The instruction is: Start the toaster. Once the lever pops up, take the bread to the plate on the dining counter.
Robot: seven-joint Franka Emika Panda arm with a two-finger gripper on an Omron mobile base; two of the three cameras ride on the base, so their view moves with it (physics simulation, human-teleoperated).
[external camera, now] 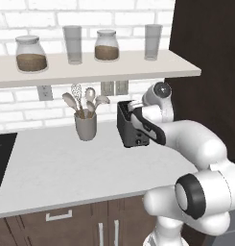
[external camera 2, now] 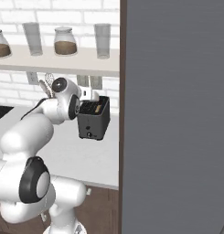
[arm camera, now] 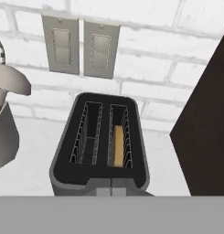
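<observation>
Showing the tool point(external camera: 130, 106), jaws together, poised just above the toaster point(arm camera: 102, 151); the bread point(arm camera: 118, 145) sits in the slot beneath.

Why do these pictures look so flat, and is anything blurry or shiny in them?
Left base view: even light, only a faint shadow beside the toaster, no glare. Right base view: a plain dark panel blocks the right side, soft edges throughout. Hand view: sharp enough to show the bread in the right slot, no reflections.
</observation>
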